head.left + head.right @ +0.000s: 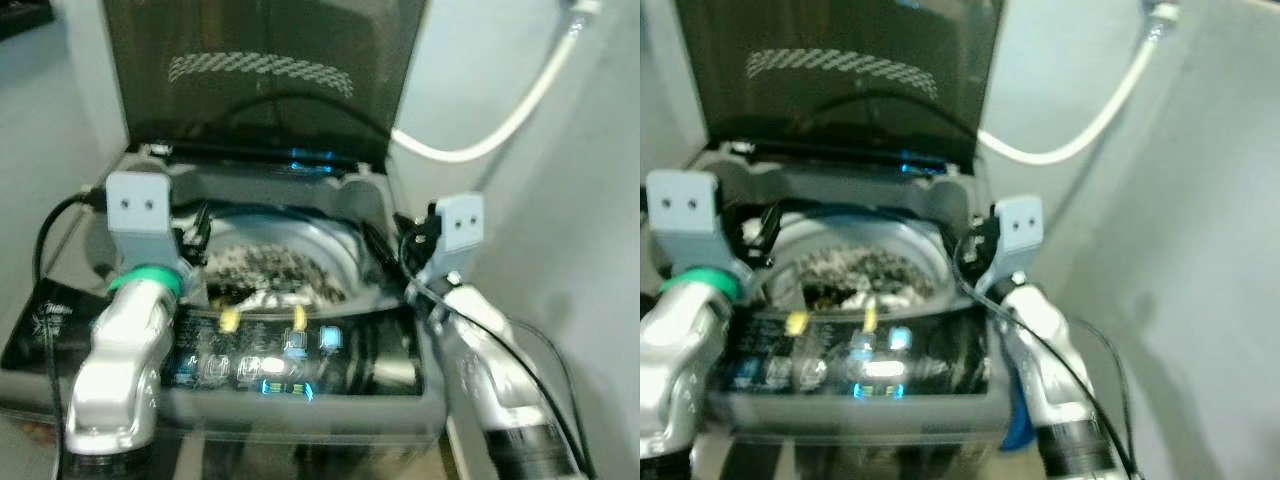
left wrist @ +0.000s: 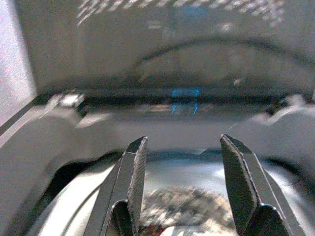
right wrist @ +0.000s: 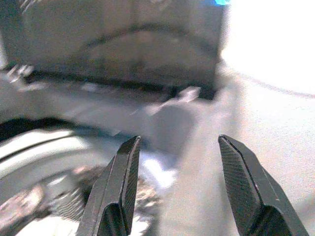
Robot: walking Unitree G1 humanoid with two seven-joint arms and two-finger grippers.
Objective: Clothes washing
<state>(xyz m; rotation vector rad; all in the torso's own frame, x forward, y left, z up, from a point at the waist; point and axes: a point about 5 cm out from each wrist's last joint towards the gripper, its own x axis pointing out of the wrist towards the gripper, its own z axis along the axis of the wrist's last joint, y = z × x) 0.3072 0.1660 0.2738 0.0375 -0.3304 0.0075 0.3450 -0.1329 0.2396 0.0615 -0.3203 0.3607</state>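
We saw the clothes [image 1: 270, 272] heaped in the washer drum [image 1: 335, 250], center of frame, lid [image 1: 265, 70] raised behind. Speckled fabric w/ a pale piece on top: we judged it soft, light, limp, prob. best pinched at a raised fold. No clear long axis, just a flat pile. Left pincer [image 2: 184, 191] and right pincer [image 3: 177, 189] both gaped wide over the rim, empty.

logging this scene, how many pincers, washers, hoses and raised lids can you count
pincer: 2, left pincer and right pincer, both open
washing machine: 1
raised lid: 1
white hose: 1
total: 5
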